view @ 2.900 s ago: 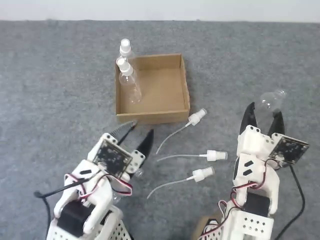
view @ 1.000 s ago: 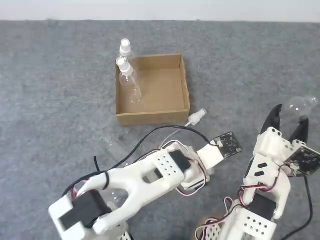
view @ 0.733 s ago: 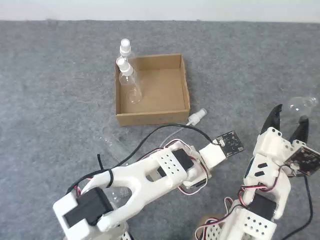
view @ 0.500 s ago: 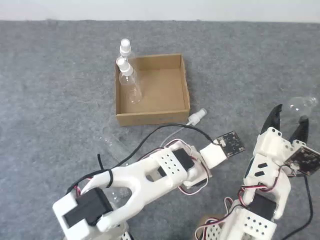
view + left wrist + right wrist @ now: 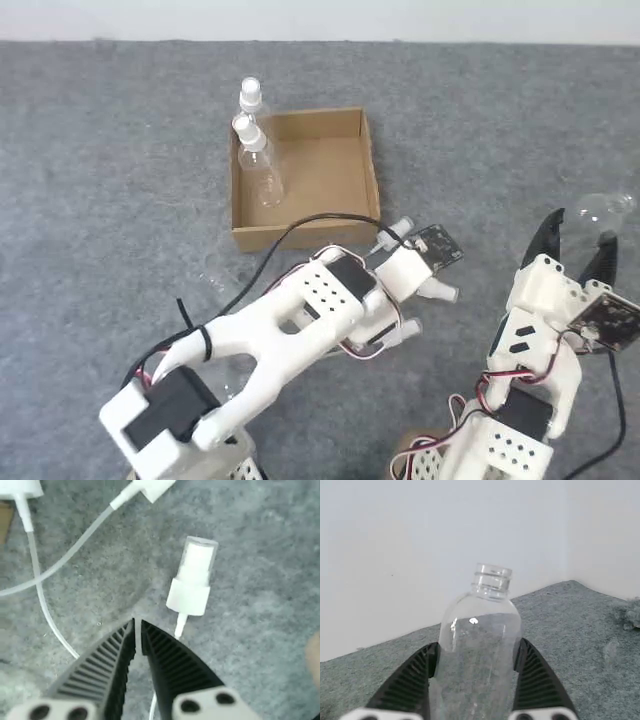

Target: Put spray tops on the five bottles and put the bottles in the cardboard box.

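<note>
My left gripper [image 5: 137, 625] is shut with nothing in it, low over the carpet among the loose spray tops. One spray top [image 5: 192, 582] lies just beyond its fingertips, and its thin tube runs under one finger. Two more spray tops [image 5: 398, 232] [image 5: 441, 292] lie beside the left wrist. My right gripper [image 5: 476, 655] is shut on an uncapped clear bottle [image 5: 477, 645], held up at the right [image 5: 606, 207]. In the cardboard box [image 5: 372, 175] stands a capped bottle [image 5: 258, 165]. Another capped bottle [image 5: 250, 96] is at its far left corner.
A clear bottle [image 5: 218, 285] without a top lies on the grey carpet left of the left arm. The left arm's black cable [image 5: 300, 225] loops just in front of the box. A pale wall [image 5: 420, 540] rises behind the carpet's far edge.
The left arm has swung from the front left across to the spray tops, shutting its gripper, and in the last half second its wrist shifted toward the box. The right arm moved right, then held still.
</note>
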Available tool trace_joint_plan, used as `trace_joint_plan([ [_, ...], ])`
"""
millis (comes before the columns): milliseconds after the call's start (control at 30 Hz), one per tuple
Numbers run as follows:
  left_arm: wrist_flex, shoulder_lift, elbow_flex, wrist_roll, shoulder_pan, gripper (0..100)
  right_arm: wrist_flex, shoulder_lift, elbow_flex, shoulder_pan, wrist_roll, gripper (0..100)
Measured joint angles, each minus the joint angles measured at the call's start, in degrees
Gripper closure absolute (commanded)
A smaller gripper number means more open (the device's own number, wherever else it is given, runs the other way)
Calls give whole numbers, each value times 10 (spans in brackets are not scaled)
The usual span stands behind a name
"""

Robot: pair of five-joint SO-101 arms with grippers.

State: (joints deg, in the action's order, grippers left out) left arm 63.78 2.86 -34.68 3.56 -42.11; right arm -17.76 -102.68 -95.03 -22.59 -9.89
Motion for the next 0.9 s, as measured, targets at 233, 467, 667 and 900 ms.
trace_joint_plan([
  [233, 8, 0, 11, -1, 3, 826, 5, 0, 0, 0, 0, 992],
  [467, 4, 0, 14, -17, 2, 811, 6, 0, 0, 0, 0, 992],
  [667, -40, -17, 14, -17, 2, 811, 6, 0, 0, 0, 0, 992],
  [900, -67, -106, 51, -18, 3, 818, 6, 0, 0, 0, 0, 992],
])
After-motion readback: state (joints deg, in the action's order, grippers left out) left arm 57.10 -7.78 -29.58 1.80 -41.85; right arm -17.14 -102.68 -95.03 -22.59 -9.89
